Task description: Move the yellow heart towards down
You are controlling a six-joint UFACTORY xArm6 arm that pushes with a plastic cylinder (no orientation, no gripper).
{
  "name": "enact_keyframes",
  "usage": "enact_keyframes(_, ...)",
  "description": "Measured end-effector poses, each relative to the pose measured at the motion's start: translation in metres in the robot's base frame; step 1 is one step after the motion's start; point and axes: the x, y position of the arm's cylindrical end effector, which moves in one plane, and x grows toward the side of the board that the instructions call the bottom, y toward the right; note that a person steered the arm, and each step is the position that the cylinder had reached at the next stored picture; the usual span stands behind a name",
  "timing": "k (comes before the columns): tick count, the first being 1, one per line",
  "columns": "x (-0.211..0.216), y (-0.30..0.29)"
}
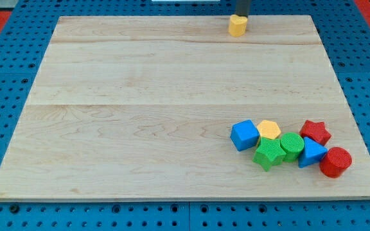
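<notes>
The yellow heart (237, 25) sits near the top edge of the wooden board (140, 115), a little right of the middle. My rod comes down from the view's top just above it, and my tip (240, 15) stands right behind the heart, at its top side, touching or nearly touching it.
A cluster of blocks lies at the lower right: a blue cube (244, 135), a yellow hexagon (269, 129), a green star (268, 154), a green cylinder (291, 145), a blue triangle (311, 153), a red star (315, 132) and a red cylinder (335, 162).
</notes>
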Motion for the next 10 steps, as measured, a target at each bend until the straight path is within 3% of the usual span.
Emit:
enact_keyframes(7, 0.112, 0.001)
enact_keyframes(10, 0.093, 0.039)
